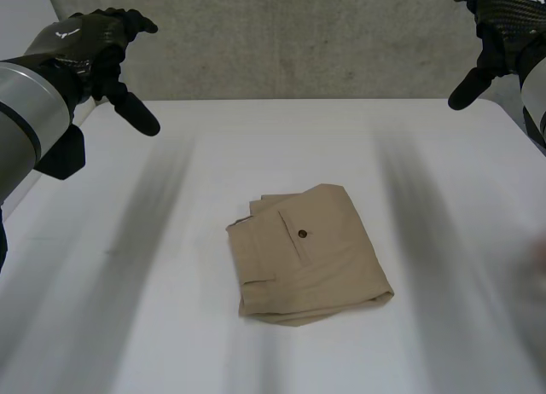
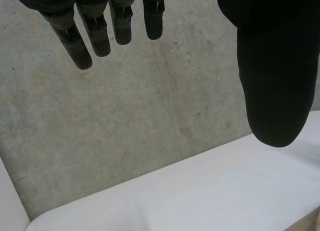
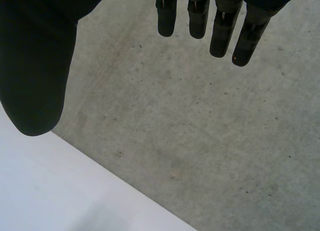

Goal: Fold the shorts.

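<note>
The left hand (image 1: 85,44) hangs high over the far left of the smooth white table (image 1: 111,326), fingers straight, holding nothing. The tan cotton-like shorts (image 1: 311,253) lie mid-table as a soft, compact rectangle, buttoned pocket (image 1: 294,236) up. The right hand (image 1: 503,23), far right, is likewise relaxed and empty. The near edge looks slightly bulged, perhaps uneven layers. A careless touch could slide the bundle apart on the slick top.

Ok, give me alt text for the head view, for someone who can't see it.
Tan shorts, folded into a compact rectangle with a buttoned pocket facing up, lie near the middle of a white table. The robot's left hand and right hand are raised at either side, fingers open, well clear of the shorts.
</note>
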You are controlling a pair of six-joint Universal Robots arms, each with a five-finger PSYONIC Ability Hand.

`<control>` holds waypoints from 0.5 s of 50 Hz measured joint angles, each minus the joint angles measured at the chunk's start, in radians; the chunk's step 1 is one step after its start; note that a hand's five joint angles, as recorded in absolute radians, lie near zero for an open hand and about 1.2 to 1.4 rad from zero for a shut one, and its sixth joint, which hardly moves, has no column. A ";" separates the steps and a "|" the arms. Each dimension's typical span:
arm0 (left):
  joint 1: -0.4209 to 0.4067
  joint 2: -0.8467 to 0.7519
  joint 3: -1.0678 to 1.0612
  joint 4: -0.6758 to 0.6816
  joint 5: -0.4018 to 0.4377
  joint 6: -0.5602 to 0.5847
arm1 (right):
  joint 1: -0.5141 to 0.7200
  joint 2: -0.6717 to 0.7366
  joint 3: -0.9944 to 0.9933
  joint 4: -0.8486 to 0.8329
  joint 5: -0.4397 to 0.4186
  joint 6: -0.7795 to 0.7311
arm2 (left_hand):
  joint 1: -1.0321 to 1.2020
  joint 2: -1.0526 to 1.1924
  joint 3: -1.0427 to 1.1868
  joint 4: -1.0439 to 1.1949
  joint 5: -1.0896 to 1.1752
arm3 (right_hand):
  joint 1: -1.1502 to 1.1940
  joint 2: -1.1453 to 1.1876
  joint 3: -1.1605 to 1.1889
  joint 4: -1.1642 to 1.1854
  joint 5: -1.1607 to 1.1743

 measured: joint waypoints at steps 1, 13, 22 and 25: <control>0.000 0.000 -0.001 0.000 0.000 0.000 | 0.000 0.000 0.000 0.001 0.000 0.000 | 0.000 0.000 0.000 0.000 0.000 | 0.000 0.000 0.000 0.000 0.000; -0.009 -0.003 -0.021 0.012 -0.004 0.002 | 0.001 0.005 0.019 -0.002 -0.011 0.001 | 0.000 0.000 0.000 0.000 0.000 | 0.000 0.000 0.000 0.000 0.000; -0.008 -0.002 -0.030 0.032 -0.003 0.001 | 0.003 0.003 0.036 -0.005 -0.031 0.001 | 0.000 0.000 0.000 0.000 0.000 | 0.000 0.000 0.000 0.000 0.000; -0.008 -0.001 -0.035 0.040 -0.003 0.001 | 0.004 0.001 0.042 -0.006 -0.039 0.001 | 0.000 0.000 0.000 0.000 0.000 | 0.000 0.000 0.000 0.000 0.000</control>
